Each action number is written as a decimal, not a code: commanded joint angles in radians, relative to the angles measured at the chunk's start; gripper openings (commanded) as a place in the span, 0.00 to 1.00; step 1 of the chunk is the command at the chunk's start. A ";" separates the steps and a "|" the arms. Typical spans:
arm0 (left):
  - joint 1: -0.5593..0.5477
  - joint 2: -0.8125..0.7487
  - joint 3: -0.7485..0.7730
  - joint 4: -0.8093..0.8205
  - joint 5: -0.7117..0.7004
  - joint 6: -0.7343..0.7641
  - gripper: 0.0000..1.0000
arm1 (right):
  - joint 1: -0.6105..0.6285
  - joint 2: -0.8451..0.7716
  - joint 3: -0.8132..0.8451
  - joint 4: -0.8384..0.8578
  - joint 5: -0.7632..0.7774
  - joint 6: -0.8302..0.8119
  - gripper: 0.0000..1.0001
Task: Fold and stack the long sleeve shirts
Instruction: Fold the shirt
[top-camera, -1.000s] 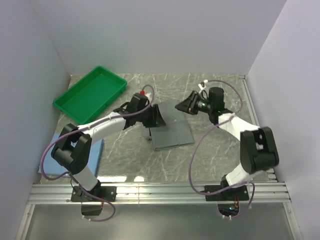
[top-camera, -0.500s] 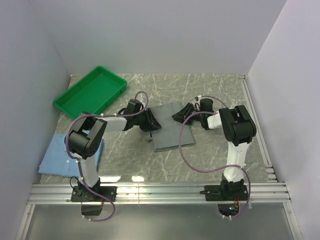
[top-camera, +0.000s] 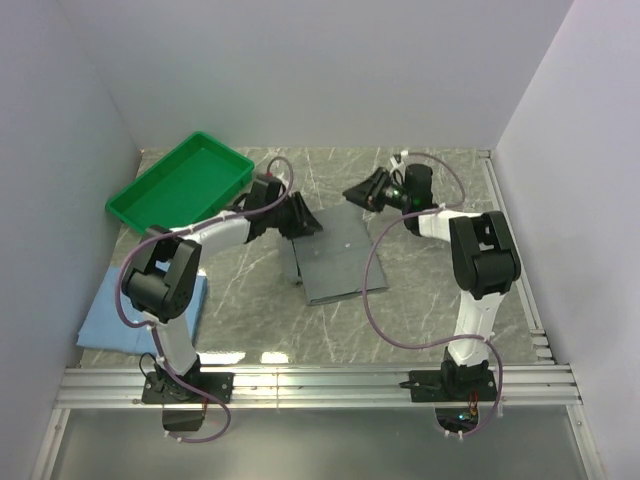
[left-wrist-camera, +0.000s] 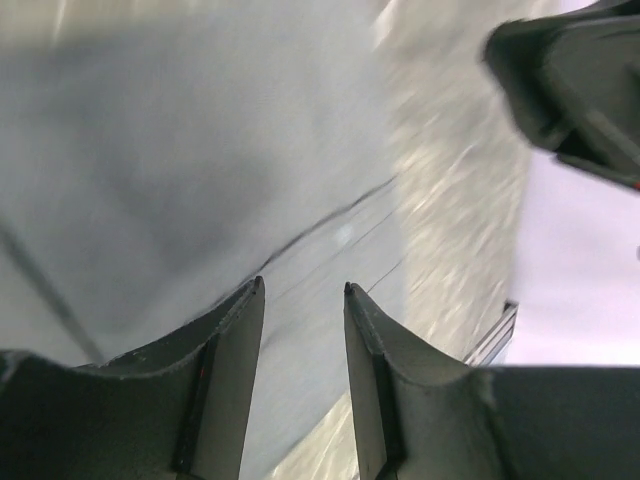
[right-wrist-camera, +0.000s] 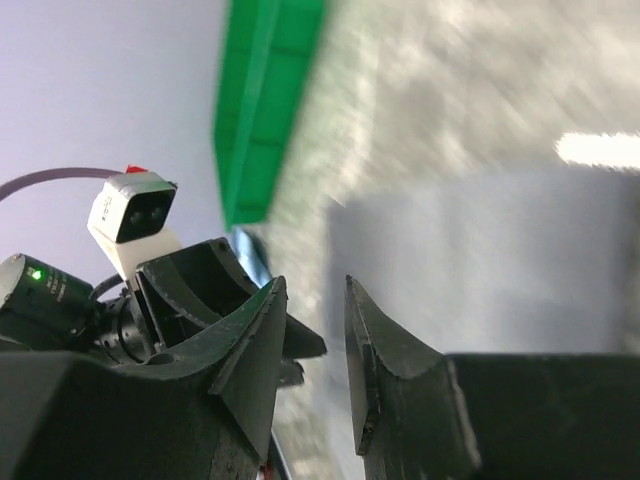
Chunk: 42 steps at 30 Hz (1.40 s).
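Left hand (top-camera: 300, 218) and right hand (top-camera: 358, 192), both part-open and empty, at the grey shirt's (top-camera: 335, 260) far edge.
My wrist views show bare gaps between the fingers. Overhead I see the blue shirt (top-camera: 110, 315), on the bench (top-camera: 420, 300) well behind my left hand. The right wrist view shows the green tray (right-wrist-camera: 262, 100) beyond the left hand.

L end effector (top-camera: 296, 218) & R end effector (top-camera: 358, 190) face each other, jaws apart, empty.
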 joint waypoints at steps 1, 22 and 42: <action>0.022 0.045 0.119 -0.018 -0.029 0.039 0.44 | 0.035 0.028 0.118 -0.007 -0.018 0.008 0.38; 0.143 0.264 0.133 0.075 -0.007 0.006 0.43 | -0.017 0.277 0.161 -0.014 0.103 0.109 0.38; 0.040 -0.237 -0.110 -0.264 -0.265 -0.031 0.73 | 0.018 -0.347 -0.138 -0.755 0.303 -0.377 0.40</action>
